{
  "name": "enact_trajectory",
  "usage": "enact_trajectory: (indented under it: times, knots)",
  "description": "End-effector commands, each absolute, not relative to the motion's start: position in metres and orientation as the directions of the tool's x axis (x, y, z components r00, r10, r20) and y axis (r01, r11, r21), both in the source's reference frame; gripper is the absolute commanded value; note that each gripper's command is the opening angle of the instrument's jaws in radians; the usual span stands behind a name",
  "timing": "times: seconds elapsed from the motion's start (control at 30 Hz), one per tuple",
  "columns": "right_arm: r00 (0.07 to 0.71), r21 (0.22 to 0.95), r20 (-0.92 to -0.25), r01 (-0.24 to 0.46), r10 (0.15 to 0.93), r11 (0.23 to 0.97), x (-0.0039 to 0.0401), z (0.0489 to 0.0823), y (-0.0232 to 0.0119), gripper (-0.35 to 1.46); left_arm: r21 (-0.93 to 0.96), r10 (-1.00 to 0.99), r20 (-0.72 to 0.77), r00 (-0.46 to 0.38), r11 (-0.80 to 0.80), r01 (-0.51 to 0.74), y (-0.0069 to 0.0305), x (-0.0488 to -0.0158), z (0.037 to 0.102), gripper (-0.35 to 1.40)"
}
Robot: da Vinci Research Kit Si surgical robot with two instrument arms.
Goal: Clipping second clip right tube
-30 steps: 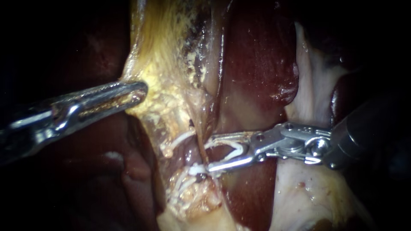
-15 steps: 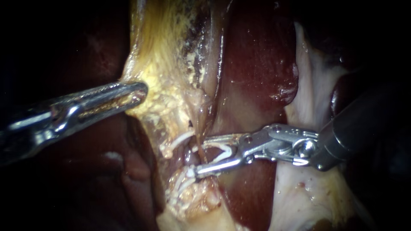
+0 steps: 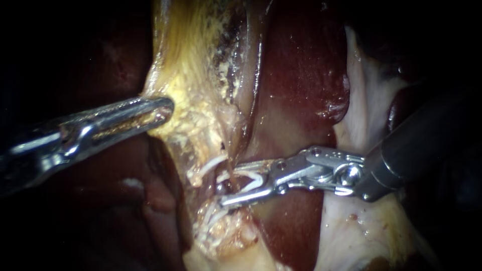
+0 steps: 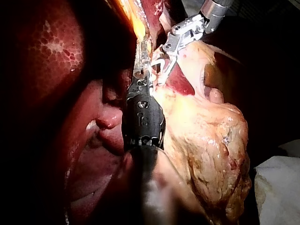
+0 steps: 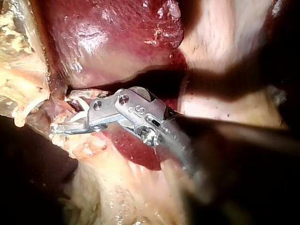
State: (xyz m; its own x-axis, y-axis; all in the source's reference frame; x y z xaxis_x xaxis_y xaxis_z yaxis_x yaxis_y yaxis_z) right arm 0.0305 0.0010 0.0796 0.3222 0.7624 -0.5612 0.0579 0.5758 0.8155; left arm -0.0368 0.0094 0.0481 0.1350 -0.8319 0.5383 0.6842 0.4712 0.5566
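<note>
My right instrument carries a white clip between its jaws. They stand spread in a V, each jaw bearing on one leg of the clip, and the thin tube lies between the open legs, against the dark red liver. Well apart, my left instrument has its jaws pinched on pale yellow tissue.
</note>
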Motion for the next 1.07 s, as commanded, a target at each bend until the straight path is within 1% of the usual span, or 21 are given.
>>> enact_trajectory:
  times: [0.03,0.27,0.33,0.37,0.4,0.47,0.5,0.77,1.07]
  knots:
    - [0.323,0.819,-0.556,0.059,0.766,0.57,0.0306,0.0796,0.0009,0.39,0.557,-0.832,0.538,0.135,0.471,0.684,0.0094,-0.0368,0.0481,-0.35]
    - [0.328,0.822,-0.552,0.06,0.767,0.566,0.0309,0.0798,0.0008,0.37,0.554,-0.832,0.539,0.134,0.47,0.687,0.0093,-0.0369,0.048,-0.35]
    - [0.33,0.832,-0.538,0.059,0.776,0.552,0.0308,0.0798,0.0008,0.32,0.556,-0.832,0.538,0.134,0.47,0.686,0.0092,-0.0369,0.0479,-0.35]
    - [0.331,0.845,-0.519,0.055,0.788,0.533,0.0307,0.0797,0.0007,0.25,0.555,-0.832,0.538,0.134,0.47,0.686,0.0092,-0.037,0.0478,-0.35]
    - [0.333,0.857,-0.5,0.057,0.799,0.513,0.0303,0.0796,0.0006,0.02,0.555,-0.832,0.538,0.134,0.47,0.686,0.0092,-0.037,0.0478,-0.35]
    - [0.329,0.861,-0.491,0.044,0.807,0.506,0.0298,0.0795,0.0006,-0.3,0.555,-0.832,0.538,0.134,0.47,0.686,0.0092,-0.037,0.0478,-0.35]
    - [0.326,0.861,-0.49,0.039,0.808,0.507,0.0296,0.0793,0.0007,-0.35,0.555,-0.832,0.538,0.134,0.47,0.686,0.0092,-0.0369,0.0478,-0.35]
    - [0.324,0.875,-0.464,0.022,0.824,0.484,0.0291,0.0795,0.001,-0.35,0.555,-0.832,0.538,0.134,0.47,0.686,0.0092,-0.037,0.0478,-0.35]
    - [0.327,0.88,-0.454,0.017,0.829,0.475,0.0291,0.0796,0.0009,-0.35,0.556,-0.832,0.538,0.134,0.47,0.686,0.0092,-0.037,0.0478,-0.35]
